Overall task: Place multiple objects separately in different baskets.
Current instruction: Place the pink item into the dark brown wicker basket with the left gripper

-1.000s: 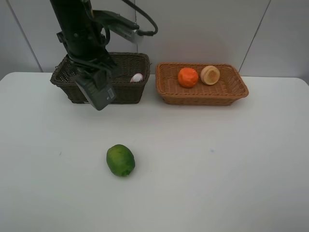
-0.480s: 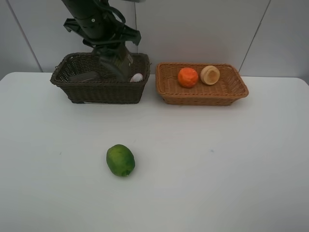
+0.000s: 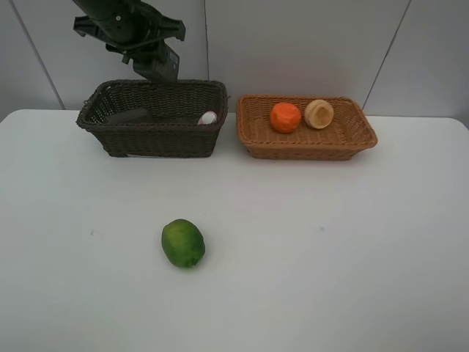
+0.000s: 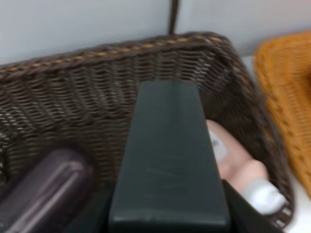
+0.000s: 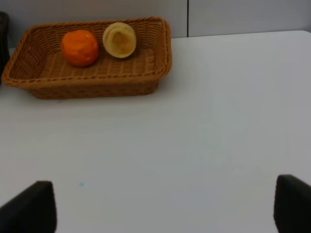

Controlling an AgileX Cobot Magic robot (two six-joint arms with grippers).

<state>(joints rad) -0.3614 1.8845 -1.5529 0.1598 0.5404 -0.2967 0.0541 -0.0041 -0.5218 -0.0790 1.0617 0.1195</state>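
The left gripper [image 4: 165, 216] is clamped on the dark green box, a jaw on either side, and hangs above the dark brown basket [image 3: 150, 138]. In that basket, under the box, lie the mauve cup [image 4: 46, 187] and the pink bottle [image 4: 238, 170]. Just beside it at 3 o'clock, the tan basket [image 3: 308, 147] holds the orange [image 3: 285, 117] and a pale yellowish fruit [image 3: 319, 114]. The lime [image 3: 183, 243] lies at 6 o'clock, well apart, on the white table [image 3: 344, 257]. The right gripper [image 5: 165, 187] has its jaws wide apart above the table. Grey wall panels [image 3: 308, 44] stand behind.
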